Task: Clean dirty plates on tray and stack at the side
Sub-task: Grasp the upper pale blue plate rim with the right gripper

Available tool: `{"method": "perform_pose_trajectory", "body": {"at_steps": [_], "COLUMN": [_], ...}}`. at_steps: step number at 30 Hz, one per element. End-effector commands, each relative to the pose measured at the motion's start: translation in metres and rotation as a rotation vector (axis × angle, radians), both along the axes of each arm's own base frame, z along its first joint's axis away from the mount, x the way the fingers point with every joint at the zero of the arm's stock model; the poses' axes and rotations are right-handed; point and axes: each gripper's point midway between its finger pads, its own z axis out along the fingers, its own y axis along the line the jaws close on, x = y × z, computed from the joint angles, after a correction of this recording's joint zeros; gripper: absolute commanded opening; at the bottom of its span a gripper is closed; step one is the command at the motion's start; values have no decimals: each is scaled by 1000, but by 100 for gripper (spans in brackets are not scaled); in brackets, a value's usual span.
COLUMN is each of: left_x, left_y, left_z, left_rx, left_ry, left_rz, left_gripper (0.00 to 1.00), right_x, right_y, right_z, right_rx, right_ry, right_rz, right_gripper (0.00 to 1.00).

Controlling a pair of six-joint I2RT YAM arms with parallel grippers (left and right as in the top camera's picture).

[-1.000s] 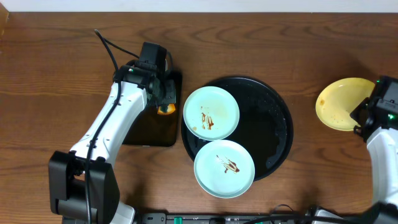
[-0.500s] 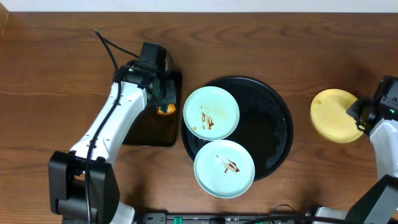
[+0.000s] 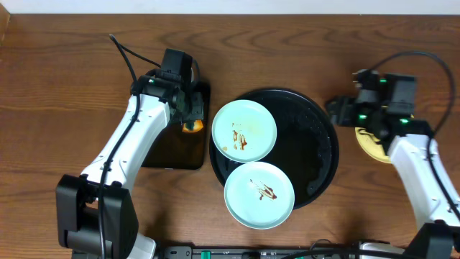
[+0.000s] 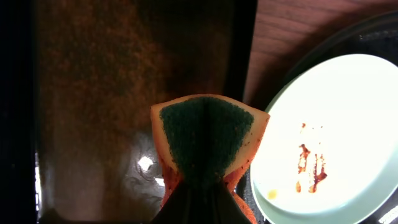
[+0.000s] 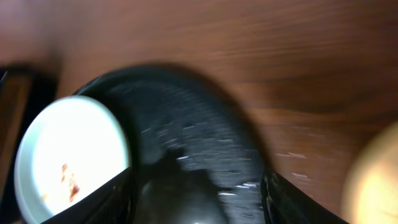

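The round black tray [image 3: 320,155] holds two mint plates, one at its upper left [image 3: 244,129] and one at its front [image 3: 259,194], both with brown smears. A yellow plate [image 3: 368,142] lies on the table right of the tray, mostly under my right arm. My right gripper [image 3: 336,112] hovers open over the tray's right rim with nothing between its fingers [image 5: 118,193]. The right wrist view is blurred and shows the tray [image 5: 186,124], a mint plate [image 5: 68,155] and the yellow plate [image 5: 373,174]. My left gripper [image 3: 191,122] is shut on an orange sponge [image 4: 208,140] with a green face, beside the smeared plate [image 4: 329,137].
A smaller black rectangular tray [image 3: 172,147] with a wet sheen [image 4: 124,93] lies left of the round tray, under the left gripper. The left arm's own black cable [image 3: 122,54] loops above the table at the back left.
My right gripper has opened and let go of the yellow plate, leaving it on the table at the right. The right arm has swung left over the tray's rim. The left arm has not moved.
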Motion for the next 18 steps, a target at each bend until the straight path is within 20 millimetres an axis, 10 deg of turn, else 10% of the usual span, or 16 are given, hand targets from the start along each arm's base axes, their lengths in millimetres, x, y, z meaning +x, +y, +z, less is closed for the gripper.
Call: {"method": "perform_pose_trajectory", "body": {"at_steps": [1, 18], "left_x": [1, -14], "left_y": [-11, -82], "left_z": [5, -17], "left_rx": [-47, -64], "left_ry": [-9, -16], "left_rz": [-29, -215], "left_gripper": [8, 8], "right_x": [-3, -24], "right_y": [34, 118], "right_z": [-15, -113], "right_rx": [-9, 23], "right_ry": [33, 277], "right_rz": [105, 209], "right_gripper": [60, 44]}}
